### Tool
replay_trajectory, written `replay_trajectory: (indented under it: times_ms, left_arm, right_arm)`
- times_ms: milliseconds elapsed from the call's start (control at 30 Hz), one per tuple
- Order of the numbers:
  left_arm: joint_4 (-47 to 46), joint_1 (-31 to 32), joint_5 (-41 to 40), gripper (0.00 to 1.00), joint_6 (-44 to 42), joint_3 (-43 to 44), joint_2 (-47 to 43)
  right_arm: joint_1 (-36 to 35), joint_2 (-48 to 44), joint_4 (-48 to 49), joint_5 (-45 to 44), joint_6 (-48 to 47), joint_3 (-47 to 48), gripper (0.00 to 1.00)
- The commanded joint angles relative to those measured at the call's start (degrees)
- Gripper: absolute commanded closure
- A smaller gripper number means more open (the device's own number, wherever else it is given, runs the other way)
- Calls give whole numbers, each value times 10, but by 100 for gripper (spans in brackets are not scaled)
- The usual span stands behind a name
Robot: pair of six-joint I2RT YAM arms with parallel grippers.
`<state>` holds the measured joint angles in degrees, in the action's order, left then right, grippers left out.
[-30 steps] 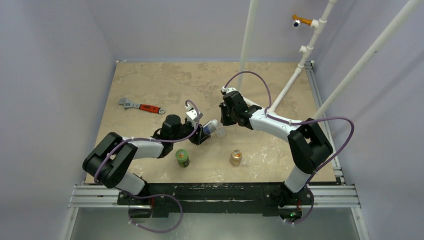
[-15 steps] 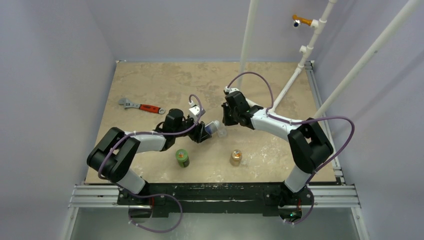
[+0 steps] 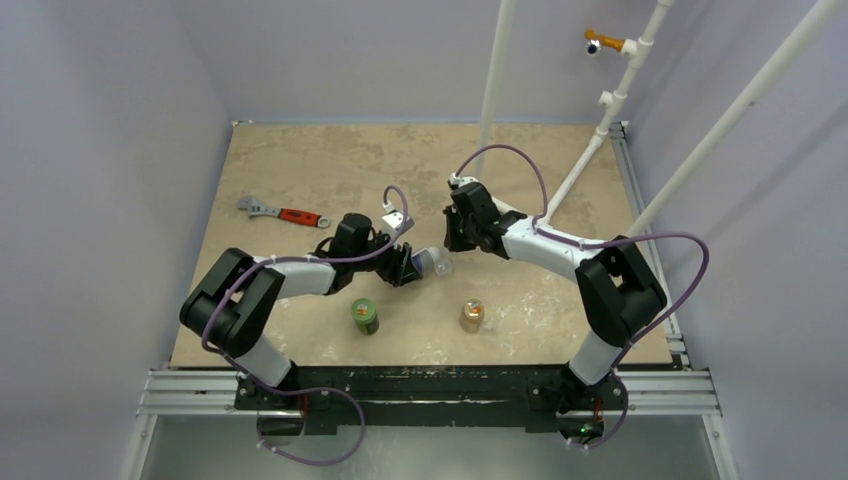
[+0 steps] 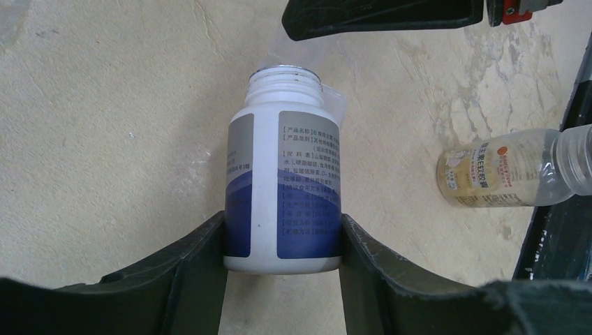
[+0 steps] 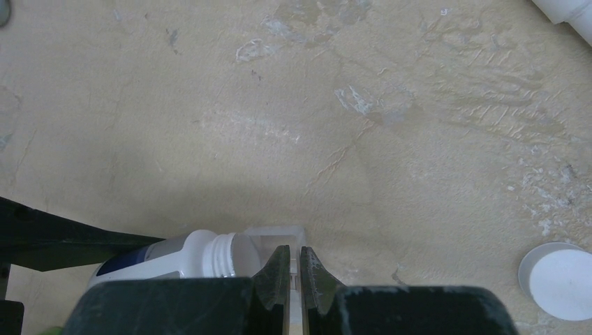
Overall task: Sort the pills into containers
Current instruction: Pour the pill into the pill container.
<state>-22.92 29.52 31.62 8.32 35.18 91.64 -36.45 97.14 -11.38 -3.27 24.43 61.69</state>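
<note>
My left gripper is shut on a white pill bottle with a blue label. The bottle has no cap, lies tipped on its side, and its mouth points at the small clear container. My right gripper is shut on that container's thin wall, right beside the bottle's mouth. In the top view both grippers meet mid-table, the left gripper with the bottle and the right gripper just behind it. No pills show in any view.
A green bottle and a tan-orange bottle stand near the front edge. The tan bottle is close to the right of my left gripper. A loose white cap lies on the table, and a red-handled wrench lies at the left.
My left wrist has turned and shifted slightly right and back, with the bottle staying at the container. The right arm has not moved.
</note>
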Motion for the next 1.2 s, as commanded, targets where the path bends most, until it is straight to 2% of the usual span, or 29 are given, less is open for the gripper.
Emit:
replay_trajectory:
  times_ms: [0,1167]
  left_arm:
    - [16,-5,19,100,-11,31,8]
    - [228,-12,39,100,-9,163,58]
  right_arm:
    - [3,-12,21,5,6,-3,100]
    - [8,-9,21,12,7,-3,100]
